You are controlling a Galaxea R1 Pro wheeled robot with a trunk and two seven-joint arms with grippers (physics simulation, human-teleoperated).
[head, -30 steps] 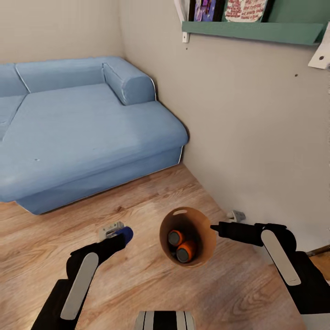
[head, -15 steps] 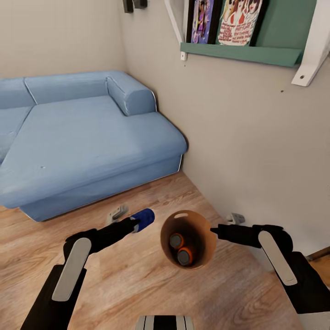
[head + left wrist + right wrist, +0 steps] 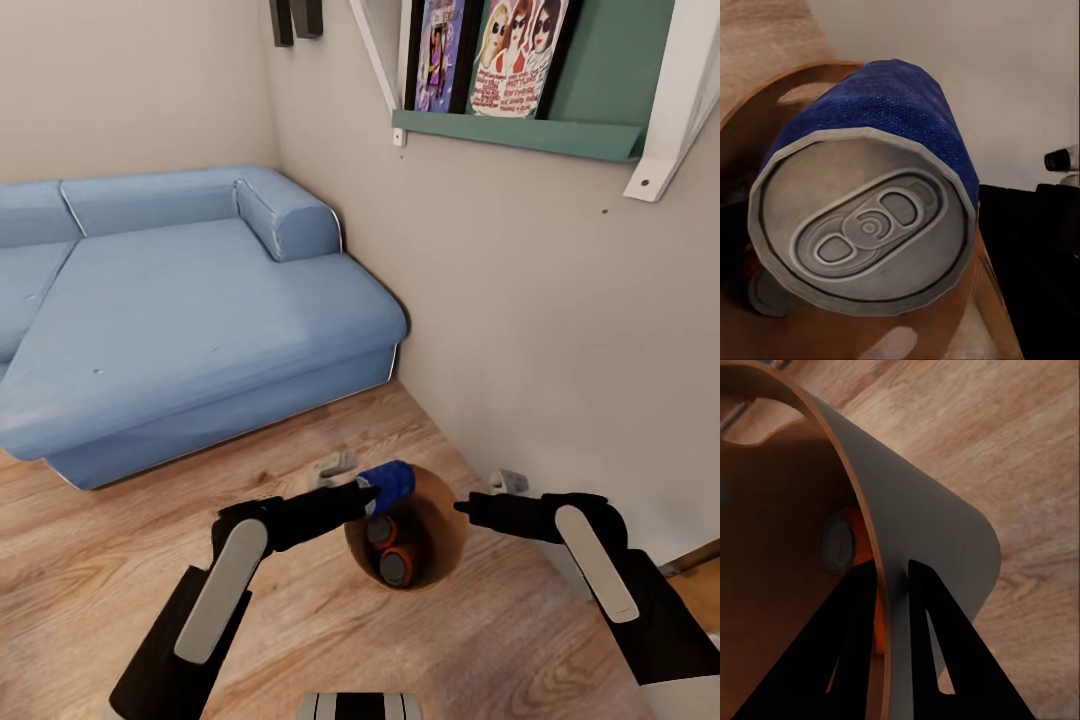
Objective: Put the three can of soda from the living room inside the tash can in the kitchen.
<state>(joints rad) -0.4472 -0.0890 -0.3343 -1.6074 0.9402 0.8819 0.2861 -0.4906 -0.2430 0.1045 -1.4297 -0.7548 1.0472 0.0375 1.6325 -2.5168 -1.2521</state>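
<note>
Light wood floor [image 3: 120,560] carries the copper-lined trash can [image 3: 448,520], two orange cans [image 3: 392,550] inside, its wall pinched by the right gripper [image 3: 462,508]. Left gripper [image 3: 362,494] clamps the blue can [image 3: 388,486], grey top visible, over the rim; beyond, sofa [image 3: 180,310] and wall [image 3: 520,300] leave open floor.

Soft, even light; slightly blurry renders

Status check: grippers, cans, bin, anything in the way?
Left gripper shut on dark blue soda can, over the bin's rim. Right gripper clamps grey copper-lined bin wall. Two orange cans inside. Nothing blocking.
</note>
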